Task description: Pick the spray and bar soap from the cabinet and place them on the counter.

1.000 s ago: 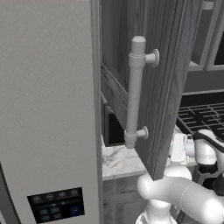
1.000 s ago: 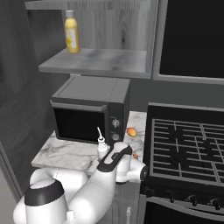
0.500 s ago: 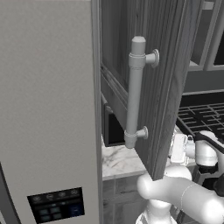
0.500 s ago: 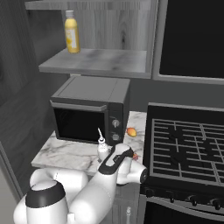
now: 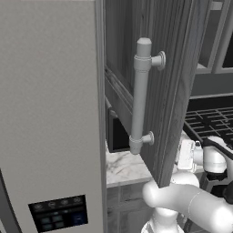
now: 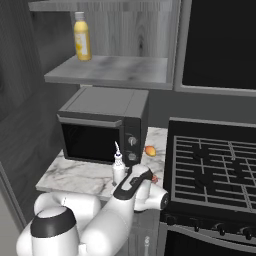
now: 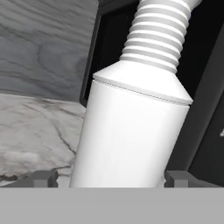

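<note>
The hand (image 7: 105,178) is open around the white spray bottle (image 7: 127,131) low on its smooth body (probably light, rigid, slippery), table (image 6: 75,175) at nine o'clock.

A black microwave (image 6: 102,131) stands just behind the gripper. To the gripper's right lies a black grated stovetop (image 6: 215,165). A yellow bottle (image 6: 82,37) stands on a shelf high above it. A tall grey fridge (image 5: 50,113) rises far to its left.
</note>
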